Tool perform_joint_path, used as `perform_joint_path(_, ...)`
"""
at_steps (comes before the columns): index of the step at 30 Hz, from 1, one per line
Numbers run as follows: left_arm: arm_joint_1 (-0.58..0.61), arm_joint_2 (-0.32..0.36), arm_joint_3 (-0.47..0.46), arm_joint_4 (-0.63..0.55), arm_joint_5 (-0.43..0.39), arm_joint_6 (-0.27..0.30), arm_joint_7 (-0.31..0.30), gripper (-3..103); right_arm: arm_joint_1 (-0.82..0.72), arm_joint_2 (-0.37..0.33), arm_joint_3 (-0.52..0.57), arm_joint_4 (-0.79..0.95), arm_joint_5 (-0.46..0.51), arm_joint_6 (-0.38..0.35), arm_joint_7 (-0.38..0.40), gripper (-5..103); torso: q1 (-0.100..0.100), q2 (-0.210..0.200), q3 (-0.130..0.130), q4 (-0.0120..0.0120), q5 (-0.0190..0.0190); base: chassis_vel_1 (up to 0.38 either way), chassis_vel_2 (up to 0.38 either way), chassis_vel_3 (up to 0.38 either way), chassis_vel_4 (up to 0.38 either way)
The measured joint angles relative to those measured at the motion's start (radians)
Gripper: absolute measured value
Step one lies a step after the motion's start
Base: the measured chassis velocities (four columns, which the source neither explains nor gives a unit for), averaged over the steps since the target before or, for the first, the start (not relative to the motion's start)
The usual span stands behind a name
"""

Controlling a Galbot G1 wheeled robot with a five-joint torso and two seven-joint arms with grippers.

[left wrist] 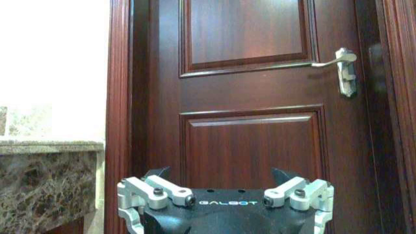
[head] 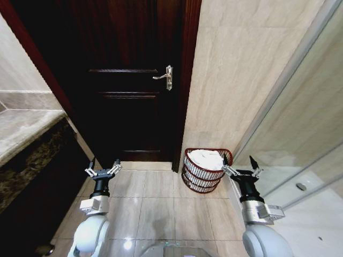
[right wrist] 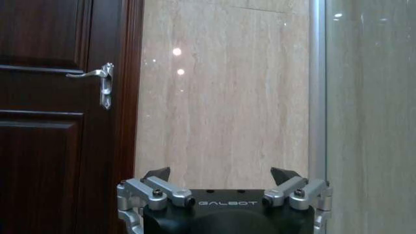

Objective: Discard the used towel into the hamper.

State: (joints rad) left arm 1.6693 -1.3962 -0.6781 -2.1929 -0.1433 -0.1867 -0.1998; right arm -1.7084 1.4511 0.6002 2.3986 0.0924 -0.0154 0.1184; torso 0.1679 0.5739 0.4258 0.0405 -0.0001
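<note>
1. Your two grippers are nearest, at the bottom of the head view: the left gripper (head: 103, 170) at lower left, the right gripper (head: 240, 168) at lower right. Both have their jaws spread and hold nothing.
2. You see the hamper (head: 206, 171) on the tiled floor (head: 155, 209), right of centre, just beside the right gripper and against the beige wall (head: 241, 69).
3. You find a white towel (head: 206, 158) lying inside the hamper.
4. Your dark door (head: 128, 80) with its metal handle (head: 165, 76) fills the upper middle of the frame.
</note>
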Motion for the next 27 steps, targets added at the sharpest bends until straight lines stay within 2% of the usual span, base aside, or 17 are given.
perform_joint_path(12,-0.006,-0.005,0.004,-0.005,-0.008,0.019,-0.003,100,0.028,-0.021,-0.010,0.013,0.003,-0.036,0.019,100,0.020,0.047,0.027,0.0000,0.0001,0.000,0.000,0.000,0.000)
perform_joint_path(27,-0.020,-0.011,0.014,-0.017,-0.006,0.020,0.005,100,0.011,-0.026,0.001,0.033,0.010,-0.041,0.021,100,0.041,0.099,0.058,0.0000,0.0001,0.000,0.000,0.000,0.000)
